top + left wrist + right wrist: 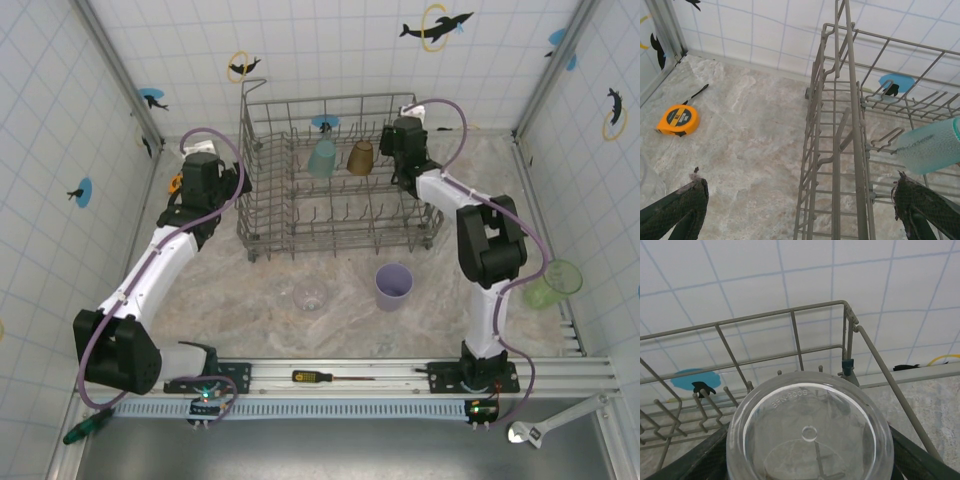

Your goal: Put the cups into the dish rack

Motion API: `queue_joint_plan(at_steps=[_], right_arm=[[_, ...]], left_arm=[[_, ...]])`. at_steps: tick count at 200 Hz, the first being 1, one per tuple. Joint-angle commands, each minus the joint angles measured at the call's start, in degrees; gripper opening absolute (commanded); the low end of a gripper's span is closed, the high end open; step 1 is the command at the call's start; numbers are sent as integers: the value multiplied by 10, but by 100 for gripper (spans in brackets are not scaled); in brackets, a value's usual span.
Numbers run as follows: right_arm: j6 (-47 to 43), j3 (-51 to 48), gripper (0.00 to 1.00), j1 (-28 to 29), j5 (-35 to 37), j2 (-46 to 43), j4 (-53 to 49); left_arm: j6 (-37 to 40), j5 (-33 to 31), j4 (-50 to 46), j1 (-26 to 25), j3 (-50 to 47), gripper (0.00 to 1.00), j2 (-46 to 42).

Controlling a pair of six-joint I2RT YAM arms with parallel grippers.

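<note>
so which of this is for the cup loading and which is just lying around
job: grey wire dish rack, teal plastic cup, amber plastic cup, lavender plastic cup, clear plastic cup, held clear cup, pale green translucent cup
lying about: orange tape measure, yellow-handled screwdriver, silver wrench, green-handled tool

- In the left wrist view, the teal cup (932,145) runs off the right edge, so one end is cut away.
- At that view's left edge, a clear curved sliver (646,182) is too cropped to name.
- In the right wrist view, the clear cup (810,435) is cut by the lower edge. It hides the tips of the right gripper (810,452) fingers (692,462).
- From above, the tape measure (175,184) is partly hidden behind the left arm (205,178).
</note>
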Motion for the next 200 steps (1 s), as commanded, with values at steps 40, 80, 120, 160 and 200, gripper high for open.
queue_joint_plan(at_steps=[40, 80, 120, 160, 200], right_arm=[[-15, 39, 53, -8, 31, 33, 47], [-20, 42, 53, -8, 34, 44, 47], [-16, 40, 53, 0, 27, 54, 44], [17, 40, 62, 2, 3, 64, 17], [41, 47, 72, 3, -1, 60, -16]], left_arm=[[9, -11, 15, 0, -9, 97, 5], [9, -8, 15, 1, -9, 97, 7], [8, -4, 15, 0, -9, 97, 8], [7, -5, 15, 0, -9, 97, 8], [7, -2, 14, 1, -7, 97, 7]])
